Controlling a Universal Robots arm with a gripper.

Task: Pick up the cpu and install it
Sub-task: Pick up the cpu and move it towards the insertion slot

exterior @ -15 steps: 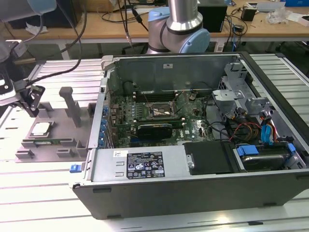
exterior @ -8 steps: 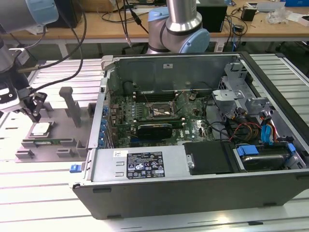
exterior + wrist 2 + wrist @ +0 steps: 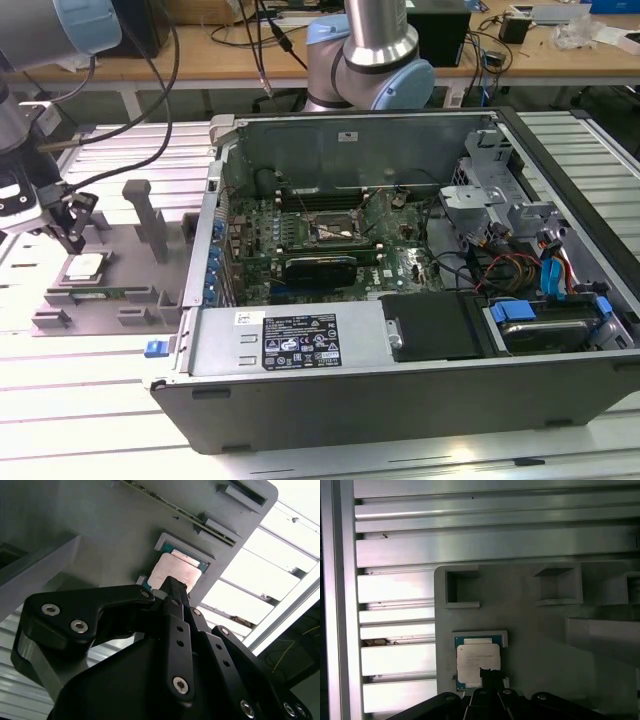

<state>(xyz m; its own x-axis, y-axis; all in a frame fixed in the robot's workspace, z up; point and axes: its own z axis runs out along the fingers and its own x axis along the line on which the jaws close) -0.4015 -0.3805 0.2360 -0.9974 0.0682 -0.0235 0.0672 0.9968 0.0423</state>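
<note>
Jaws closed together, pointing down from the arm (image 3: 30, 35), tips over the cpu (image 3: 477, 662) edge in its grey tray (image 3: 540, 645).

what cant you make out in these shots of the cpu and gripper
- cpu: one edge hidden under the gripper in both wrist views.
- Contact between them: too small to judge in the exterior view.
- socket: too small in the exterior view to tell whether it's open.

The cpu (image 3: 477, 661) flat in a recess of the grey tray (image 3: 540, 645), the dark tool (image 3: 491, 676) just over one edge
</note>
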